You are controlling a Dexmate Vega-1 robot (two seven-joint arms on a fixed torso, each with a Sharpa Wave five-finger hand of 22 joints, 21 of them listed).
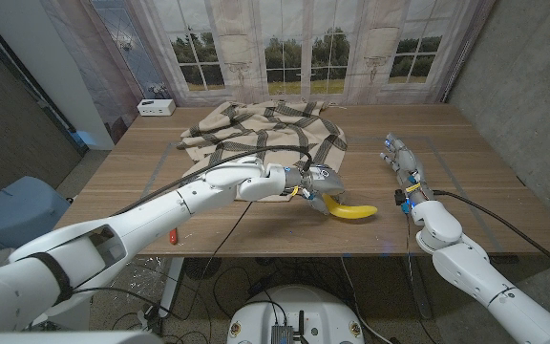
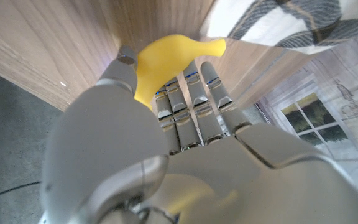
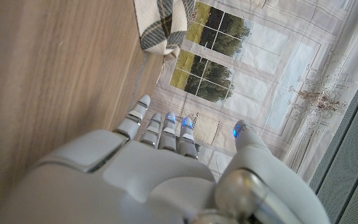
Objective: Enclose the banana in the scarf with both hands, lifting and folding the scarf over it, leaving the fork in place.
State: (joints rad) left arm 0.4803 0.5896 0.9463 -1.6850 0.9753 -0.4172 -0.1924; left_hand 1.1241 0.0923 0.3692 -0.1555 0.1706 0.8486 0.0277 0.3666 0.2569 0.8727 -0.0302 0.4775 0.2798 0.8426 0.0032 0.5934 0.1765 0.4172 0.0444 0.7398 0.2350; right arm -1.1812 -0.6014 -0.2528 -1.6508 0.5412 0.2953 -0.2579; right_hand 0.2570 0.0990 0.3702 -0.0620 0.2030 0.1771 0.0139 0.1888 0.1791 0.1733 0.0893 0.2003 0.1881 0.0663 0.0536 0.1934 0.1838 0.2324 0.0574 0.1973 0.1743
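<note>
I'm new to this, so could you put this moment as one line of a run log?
left hand: grips banana near table's front edge | right hand: open, holds nothing | scarf: heaped behind, not yet over banana

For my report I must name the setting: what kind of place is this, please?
Probably an indoor robot test room staged like a home: a wooden table stands before a backdrop printed with windows, beside a bare grey wall, with cables under the table.

We see a yellow banana curved on the wooden table near its front edge, and the plaid cream-and-grey scarf lying rumpled farther back, apart from the fruit.
</note>
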